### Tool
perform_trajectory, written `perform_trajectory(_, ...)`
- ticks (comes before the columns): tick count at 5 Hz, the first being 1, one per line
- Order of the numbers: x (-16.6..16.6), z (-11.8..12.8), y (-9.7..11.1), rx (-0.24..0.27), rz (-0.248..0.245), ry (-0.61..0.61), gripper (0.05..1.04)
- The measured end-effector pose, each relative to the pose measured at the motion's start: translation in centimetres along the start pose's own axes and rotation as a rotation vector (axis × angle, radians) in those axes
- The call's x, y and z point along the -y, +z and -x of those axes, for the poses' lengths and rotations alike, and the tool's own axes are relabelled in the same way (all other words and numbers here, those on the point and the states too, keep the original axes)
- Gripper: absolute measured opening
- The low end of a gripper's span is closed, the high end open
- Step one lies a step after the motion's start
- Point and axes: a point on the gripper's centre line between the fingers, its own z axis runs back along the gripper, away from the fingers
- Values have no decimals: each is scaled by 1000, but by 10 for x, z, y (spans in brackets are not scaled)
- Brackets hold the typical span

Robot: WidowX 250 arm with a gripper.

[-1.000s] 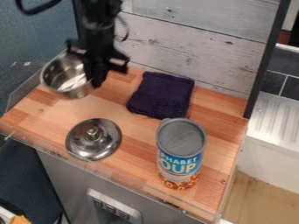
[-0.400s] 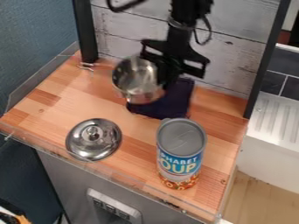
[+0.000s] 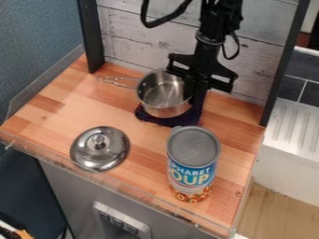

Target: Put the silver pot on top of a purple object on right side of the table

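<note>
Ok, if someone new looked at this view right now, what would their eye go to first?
Probably the tall can with the bright blue label, standing near the front right of the wooden counter in the picture. Next, the shiny pot over the dark purple cloth towards the back, with the black arm at its right side. The round metal lid lies knob up at front left.
</note>
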Motion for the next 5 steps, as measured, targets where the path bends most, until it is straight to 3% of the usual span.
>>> perform_trajectory(2, 7, -5, -13, -42, 11, -17, 110)
perform_trajectory(3, 8, 0, -14, -67, 22, -46, 287)
perform_trajectory(4, 10, 2, 9, -41, 69, -69, 571)
perform_trajectory(5, 8, 7, 21, -40, 78, -104, 873)
